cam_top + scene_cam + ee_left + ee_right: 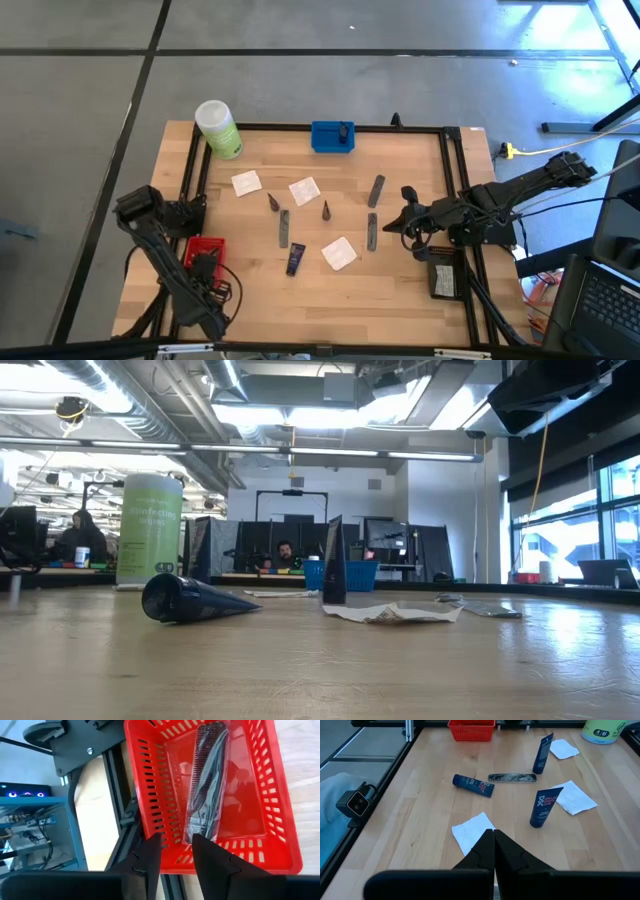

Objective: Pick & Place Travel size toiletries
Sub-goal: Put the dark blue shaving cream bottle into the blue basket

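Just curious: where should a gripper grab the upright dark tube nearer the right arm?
Pinch the dark tube across its flat crimped top, coming straight down from above: it stands on its cap, so a sideways approach could topple it.

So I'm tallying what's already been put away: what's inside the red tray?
The red tray holds one item: a dark comb in a clear packet, lying lengthwise. The left gripper hangs open over the tray's rim and covers a little of it there.
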{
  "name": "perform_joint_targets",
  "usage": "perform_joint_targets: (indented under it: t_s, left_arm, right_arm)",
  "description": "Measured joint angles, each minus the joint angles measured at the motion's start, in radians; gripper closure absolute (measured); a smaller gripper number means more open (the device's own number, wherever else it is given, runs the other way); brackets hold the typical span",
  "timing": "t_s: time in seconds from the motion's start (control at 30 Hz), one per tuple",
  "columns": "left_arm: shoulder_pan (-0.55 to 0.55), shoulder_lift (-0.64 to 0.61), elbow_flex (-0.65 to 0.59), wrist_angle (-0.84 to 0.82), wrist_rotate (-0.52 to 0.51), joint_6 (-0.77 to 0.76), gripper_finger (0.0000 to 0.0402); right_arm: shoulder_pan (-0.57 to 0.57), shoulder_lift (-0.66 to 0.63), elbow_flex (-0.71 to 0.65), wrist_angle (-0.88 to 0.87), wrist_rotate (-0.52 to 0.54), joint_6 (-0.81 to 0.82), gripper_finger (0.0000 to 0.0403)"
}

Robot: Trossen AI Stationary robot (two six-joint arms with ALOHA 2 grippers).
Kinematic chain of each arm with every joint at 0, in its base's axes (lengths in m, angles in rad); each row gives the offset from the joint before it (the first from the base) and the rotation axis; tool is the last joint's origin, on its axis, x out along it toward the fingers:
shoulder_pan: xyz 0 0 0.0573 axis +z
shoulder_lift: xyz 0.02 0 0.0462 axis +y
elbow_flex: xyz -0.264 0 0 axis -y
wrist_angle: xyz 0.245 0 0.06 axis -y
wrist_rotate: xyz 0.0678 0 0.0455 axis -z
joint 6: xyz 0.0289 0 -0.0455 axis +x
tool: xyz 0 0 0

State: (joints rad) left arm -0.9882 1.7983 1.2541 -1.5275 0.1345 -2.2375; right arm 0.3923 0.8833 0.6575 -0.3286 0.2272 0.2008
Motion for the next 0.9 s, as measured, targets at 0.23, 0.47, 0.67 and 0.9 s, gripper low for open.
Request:
perform_joint_targets:
  t_s: [0.23,0.47,0.67,0.9]
  left_arm:
    - [0.020,-0.069,0.001,0.015,-0.081,0.001,0.0295]
    - [0.065,-0.153,0.002,0.056,-0.269,0.075,0.0293]
    - [0.113,-0.217,0.002,0.117,-0.555,0.213,0.0298]
    - [0.180,-0.251,0.002,0.219,-0.904,0.471,0.0299]
  right_arm:
    - [0.000,0.000,0.000,0.000,0.000,0.000,0.0399]
    - [0.000,0.000,0.000,0.000,0.000,0.000,0.0388]
    - [0.000,0.000,0.000,0.000,0.000,0.000,0.0390]
    - [0.000,0.000,0.000,0.000,0.000,0.000,0.0396]
